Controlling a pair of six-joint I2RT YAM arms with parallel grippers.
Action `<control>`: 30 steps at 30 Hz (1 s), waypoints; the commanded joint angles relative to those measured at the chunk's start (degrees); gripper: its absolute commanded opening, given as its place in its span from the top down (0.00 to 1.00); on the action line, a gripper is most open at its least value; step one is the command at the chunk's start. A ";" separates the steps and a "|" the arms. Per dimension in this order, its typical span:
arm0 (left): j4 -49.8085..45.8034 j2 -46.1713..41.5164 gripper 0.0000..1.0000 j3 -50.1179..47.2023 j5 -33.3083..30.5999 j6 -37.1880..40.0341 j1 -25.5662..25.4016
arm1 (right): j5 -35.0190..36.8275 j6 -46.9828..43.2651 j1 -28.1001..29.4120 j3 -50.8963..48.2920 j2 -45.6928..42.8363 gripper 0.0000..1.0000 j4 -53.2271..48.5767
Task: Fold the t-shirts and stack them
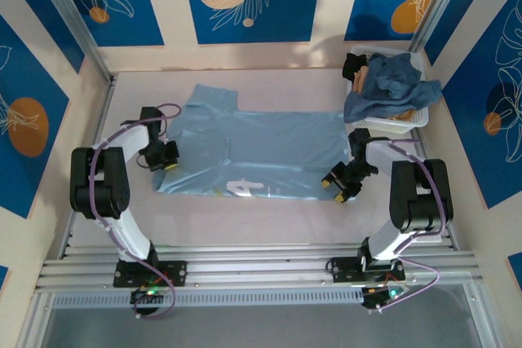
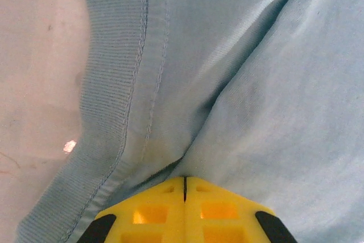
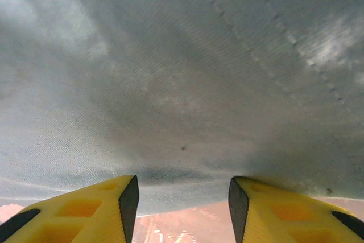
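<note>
Left gripper (image 2: 185, 180) pinched shirt (image 1: 277, 144) by collar (image 2: 108, 83); right gripper (image 3: 182, 190) gaped at hem (image 3: 170, 173), so a one-sided pull could skew it.

The left arm's yellow-fingered tool (image 2: 184, 179) is seen clamped shut. The right yellow-fingered tool (image 3: 183, 190) is held with jaws parted.

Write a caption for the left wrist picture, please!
Left gripper pinched shut on the pale blue t-shirt, right beside its ribbed edge.
</note>
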 commanded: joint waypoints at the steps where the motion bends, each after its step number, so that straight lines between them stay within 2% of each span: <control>1: -2.81 -1.71 1.00 3.12 -1.53 0.34 0.73 | 2.37 -0.52 0.00 1.93 1.68 0.52 -3.22; 12: -6.32 0.30 0.99 6.91 -0.45 1.91 1.07 | 3.55 -1.12 0.33 2.86 3.01 0.52 -4.21; 16: -6.41 0.16 0.72 3.82 0.92 3.29 1.08 | 3.44 -1.07 0.70 2.86 2.96 0.51 -4.20; 20: -5.47 0.04 0.65 0.77 2.83 3.34 1.09 | 3.33 -0.92 0.87 2.79 3.25 0.51 -4.01; 25: -3.19 1.23 0.65 -1.45 4.64 3.61 1.06 | 3.25 -0.99 1.18 3.19 3.50 0.52 -4.03; 30: -2.05 -0.35 0.76 -1.20 5.58 2.64 0.99 | 3.55 -1.00 1.39 3.40 3.47 0.51 -4.29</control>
